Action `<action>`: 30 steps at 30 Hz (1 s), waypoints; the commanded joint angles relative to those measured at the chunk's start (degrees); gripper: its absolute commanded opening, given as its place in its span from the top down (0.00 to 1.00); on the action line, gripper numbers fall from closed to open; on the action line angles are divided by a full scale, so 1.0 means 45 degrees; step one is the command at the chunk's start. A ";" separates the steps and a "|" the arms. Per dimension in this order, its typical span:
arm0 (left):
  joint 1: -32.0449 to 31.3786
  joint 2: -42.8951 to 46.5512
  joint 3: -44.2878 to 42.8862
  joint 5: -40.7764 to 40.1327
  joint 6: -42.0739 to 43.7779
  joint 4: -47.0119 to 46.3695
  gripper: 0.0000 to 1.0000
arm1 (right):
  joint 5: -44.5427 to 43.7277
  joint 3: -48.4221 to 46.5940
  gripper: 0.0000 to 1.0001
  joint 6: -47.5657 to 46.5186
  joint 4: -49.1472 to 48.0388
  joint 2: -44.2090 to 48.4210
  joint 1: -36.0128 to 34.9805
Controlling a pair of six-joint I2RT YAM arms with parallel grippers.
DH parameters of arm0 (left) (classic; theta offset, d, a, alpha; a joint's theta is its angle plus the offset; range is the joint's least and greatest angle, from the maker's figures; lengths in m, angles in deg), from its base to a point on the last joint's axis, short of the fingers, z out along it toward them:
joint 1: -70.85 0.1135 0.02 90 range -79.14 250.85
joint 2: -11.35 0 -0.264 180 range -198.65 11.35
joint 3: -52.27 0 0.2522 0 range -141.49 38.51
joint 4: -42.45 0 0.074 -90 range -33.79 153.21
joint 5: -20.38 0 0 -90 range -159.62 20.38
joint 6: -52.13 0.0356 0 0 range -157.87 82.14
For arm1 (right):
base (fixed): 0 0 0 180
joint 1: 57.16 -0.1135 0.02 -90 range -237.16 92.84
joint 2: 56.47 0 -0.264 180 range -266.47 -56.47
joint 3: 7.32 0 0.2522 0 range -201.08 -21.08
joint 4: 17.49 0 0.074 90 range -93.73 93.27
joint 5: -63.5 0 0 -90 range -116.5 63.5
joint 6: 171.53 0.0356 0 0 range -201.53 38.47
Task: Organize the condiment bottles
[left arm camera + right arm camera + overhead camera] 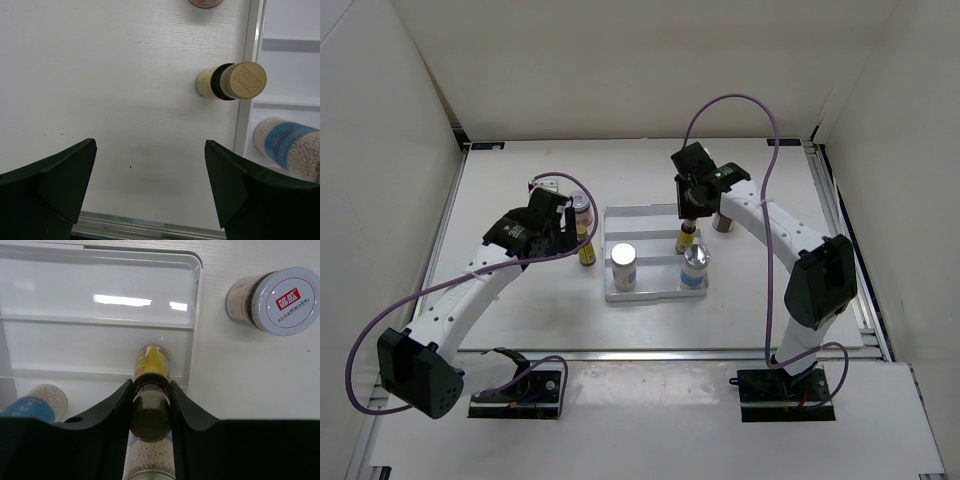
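One yellow bottle [151,365] clamped in right pincer [151,388]; left pincer [150,150] gaping, other yellow bottle [232,81] ahead.

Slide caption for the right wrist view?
Right end effector shut on yellow bottle at the tray; white-lidded jar outside.

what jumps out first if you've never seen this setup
The right tool is shut on a slim yellow bottle, upright at the right end of the white tray, where two silver-capped white bottles stand. The left tool hangs open near the other yellow bottle, which stands just outside the tray's left edge.
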 commanded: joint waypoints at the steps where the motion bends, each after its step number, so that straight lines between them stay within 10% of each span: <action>1: 0.0040 0.0331 0.0060 -0.0001 0.0084 -0.0246 0.00 | -0.0360 -0.0169 1.00 0.0053 -0.1043 0.0045 -0.0116; 17: 0.0040 0.0331 0.0060 -0.0001 0.0201 -0.0246 0.00 | -0.0477 0.0065 0.75 0.0287 -0.0926 -0.0073 -0.0117; 30: 0.0527 -0.0821 -0.2127 0.0955 0.0006 -0.0246 0.00 | -0.1491 -0.0072 0.00 0.0404 -0.0672 0.0609 -0.0351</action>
